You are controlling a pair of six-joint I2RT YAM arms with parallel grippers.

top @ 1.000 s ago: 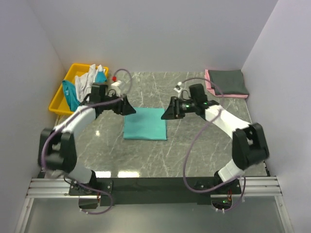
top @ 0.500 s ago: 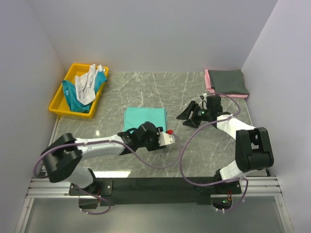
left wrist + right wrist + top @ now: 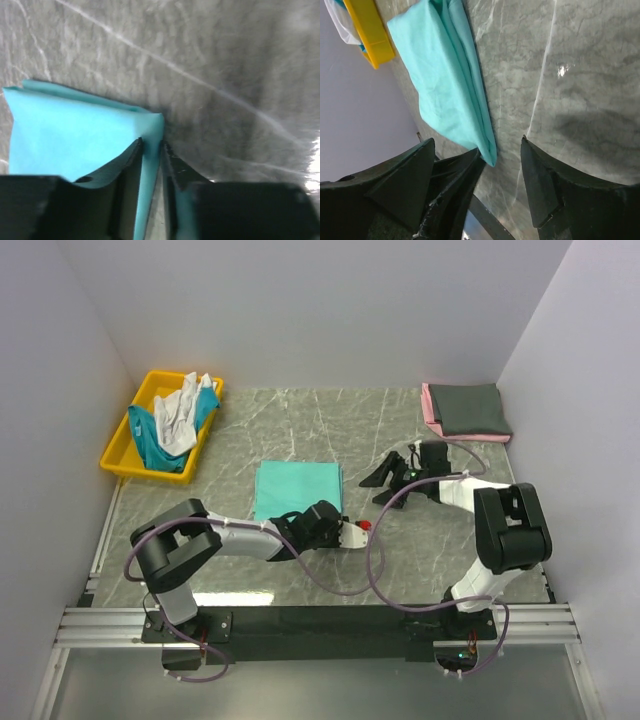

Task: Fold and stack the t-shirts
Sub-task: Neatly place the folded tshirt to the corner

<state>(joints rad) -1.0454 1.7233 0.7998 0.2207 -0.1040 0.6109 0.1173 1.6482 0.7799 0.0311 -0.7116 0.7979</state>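
Observation:
A folded sea-green t-shirt (image 3: 297, 490) lies flat mid-table. My left gripper (image 3: 322, 522) is low at its near right corner. In the left wrist view my left gripper (image 3: 150, 144) is shut on the shirt's (image 3: 75, 135) edge, just behind the corner. My right gripper (image 3: 382, 485) is open and empty, low over bare table to the shirt's right. In the right wrist view my right gripper (image 3: 477, 145) faces the shirt (image 3: 450, 75). A folded dark grey shirt (image 3: 472, 408) lies on a pink one (image 3: 429, 405) at the far right.
A yellow bin (image 3: 118, 458) stands at the far left with a white shirt (image 3: 178, 410) and a teal shirt (image 3: 150, 440) heaped in it. It also shows in the right wrist view (image 3: 367, 30). Grey walls close in the left, back and right sides.
My left gripper swung from the shirt's far left side round to its near right corner and closed on the edge. My right gripper drew back right, off the shirt.

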